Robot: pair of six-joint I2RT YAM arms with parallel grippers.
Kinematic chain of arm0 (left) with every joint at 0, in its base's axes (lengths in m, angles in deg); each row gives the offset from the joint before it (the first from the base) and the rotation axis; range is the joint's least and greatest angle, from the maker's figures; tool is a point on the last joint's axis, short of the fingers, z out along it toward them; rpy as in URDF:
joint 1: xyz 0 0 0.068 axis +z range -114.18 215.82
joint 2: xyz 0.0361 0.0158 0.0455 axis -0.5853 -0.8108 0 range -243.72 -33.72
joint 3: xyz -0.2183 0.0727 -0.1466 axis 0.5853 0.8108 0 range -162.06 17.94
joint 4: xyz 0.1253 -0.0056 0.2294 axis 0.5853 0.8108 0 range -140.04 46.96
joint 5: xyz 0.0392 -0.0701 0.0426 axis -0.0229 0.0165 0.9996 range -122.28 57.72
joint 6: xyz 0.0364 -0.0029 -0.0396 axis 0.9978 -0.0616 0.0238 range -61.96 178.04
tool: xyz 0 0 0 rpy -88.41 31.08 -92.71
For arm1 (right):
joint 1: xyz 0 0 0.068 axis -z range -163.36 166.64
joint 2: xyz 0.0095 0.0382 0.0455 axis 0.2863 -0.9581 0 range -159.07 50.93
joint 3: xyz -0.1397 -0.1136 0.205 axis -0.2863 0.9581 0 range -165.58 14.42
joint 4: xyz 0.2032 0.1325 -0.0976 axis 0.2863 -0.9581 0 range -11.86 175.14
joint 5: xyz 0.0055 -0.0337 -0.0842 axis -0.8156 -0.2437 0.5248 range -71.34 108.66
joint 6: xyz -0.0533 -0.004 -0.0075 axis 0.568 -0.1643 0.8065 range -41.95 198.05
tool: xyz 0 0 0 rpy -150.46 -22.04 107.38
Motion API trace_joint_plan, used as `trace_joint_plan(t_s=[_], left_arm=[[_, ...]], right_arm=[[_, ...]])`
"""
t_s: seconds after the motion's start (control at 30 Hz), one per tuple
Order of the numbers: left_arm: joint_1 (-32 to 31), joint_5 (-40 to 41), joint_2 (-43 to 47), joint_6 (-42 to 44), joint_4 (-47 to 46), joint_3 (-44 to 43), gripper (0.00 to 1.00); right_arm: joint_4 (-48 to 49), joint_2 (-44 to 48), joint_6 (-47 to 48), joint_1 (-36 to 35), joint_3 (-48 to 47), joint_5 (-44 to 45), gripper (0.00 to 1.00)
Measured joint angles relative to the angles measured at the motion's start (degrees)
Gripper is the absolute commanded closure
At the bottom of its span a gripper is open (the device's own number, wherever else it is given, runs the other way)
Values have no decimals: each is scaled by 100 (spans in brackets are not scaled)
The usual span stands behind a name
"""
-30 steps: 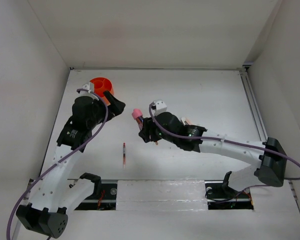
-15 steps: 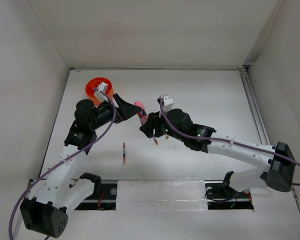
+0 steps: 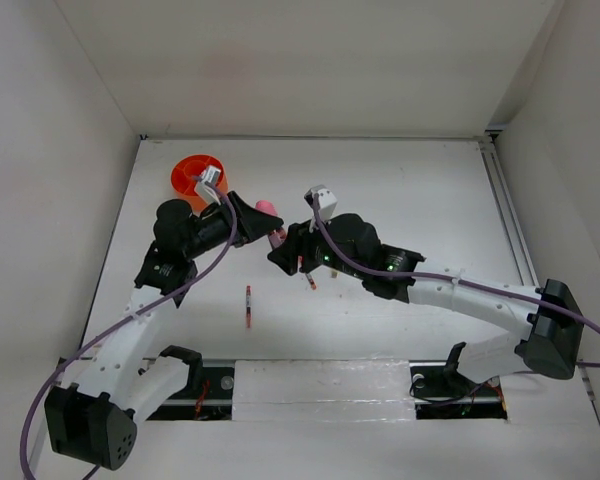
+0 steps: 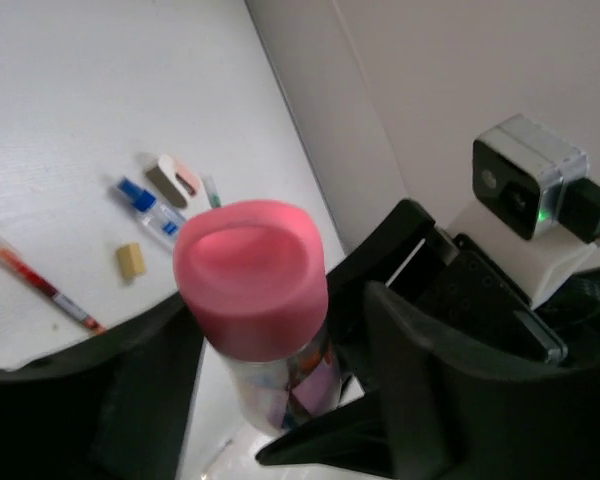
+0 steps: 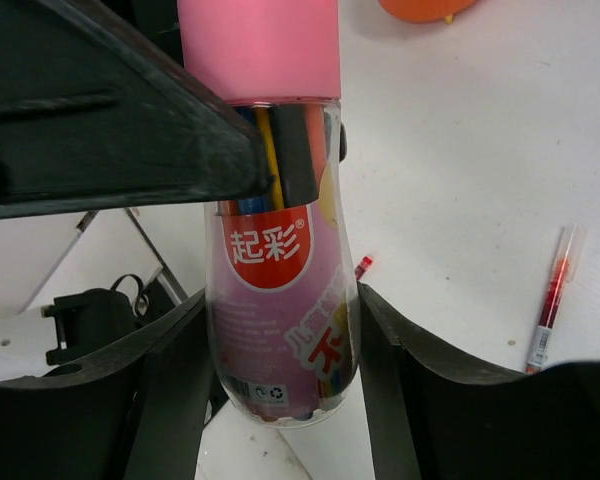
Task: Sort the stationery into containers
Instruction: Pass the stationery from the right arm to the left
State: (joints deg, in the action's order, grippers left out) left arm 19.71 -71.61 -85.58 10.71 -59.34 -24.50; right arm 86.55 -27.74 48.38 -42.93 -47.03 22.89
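The pink tube (image 3: pixel 268 209) hangs above the table between both grippers. My right gripper (image 3: pixel 280 250) is shut on its lower body, and in the right wrist view both fingers press the printed pink tube (image 5: pixel 280 300). My left gripper (image 3: pixel 263 222) has closed in on the neck just under the cap, where the pink tube (image 4: pixel 250 265) fills the space between its fingers. The orange cup (image 3: pixel 177 178) stands at the far left behind the left gripper. One red-white pen (image 3: pixel 248 306) lies on the table. Another pen (image 3: pixel 310 281) pokes out beneath the right arm.
The left wrist view shows a red-white pen (image 4: pixel 40 280), a clear blue-capped bottle (image 4: pixel 145 208), a tan eraser (image 4: pixel 130 260) and a brown-and-white eraser (image 4: pixel 170 180) on the table below. White walls enclose the table on three sides. A metal rail (image 3: pixel 510 220) runs along the right edge.
The left gripper swung away from the orange cup to the tube and narrowed its jaws round the neck. The right arm carried the tube left and further back, towards it.
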Motion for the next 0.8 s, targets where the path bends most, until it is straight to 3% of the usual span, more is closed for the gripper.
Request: trace_joint_plan(t_s=[0.13,0.2,0.23,0.27,0.3,0.37,0.4,0.57,0.8], left_arm=[[9,-13,-90,-11,-151,26,90],[9,-20,-133,-17,-192,35,100],[13,-33,-162,-20,-212,35,100],[11,-17,-177,-15,-221,33,100],[9,37,-201,-2,-214,24,100],[-4,267,-245,114,-13,-55,100],[-7,444,-286,205,149,-129,100],[0,1478,-608,575,953,-761,100],[0,3499,-1165,820,1744,-2109,100]], right_arm=[[68,-13,33,2,-4,-24,100],[74,-22,33,33,-4,-39,99],[79,-22,33,33,-4,-44,91],[76,-24,33,50,-4,-55,75],[74,-33,35,72,-4,-70,31],[105,-37,37,120,2,-94,6],[155,-15,50,151,11,-98,0],[181,393,140,345,227,22,0],[-496,1394,387,415,577,708,0]])
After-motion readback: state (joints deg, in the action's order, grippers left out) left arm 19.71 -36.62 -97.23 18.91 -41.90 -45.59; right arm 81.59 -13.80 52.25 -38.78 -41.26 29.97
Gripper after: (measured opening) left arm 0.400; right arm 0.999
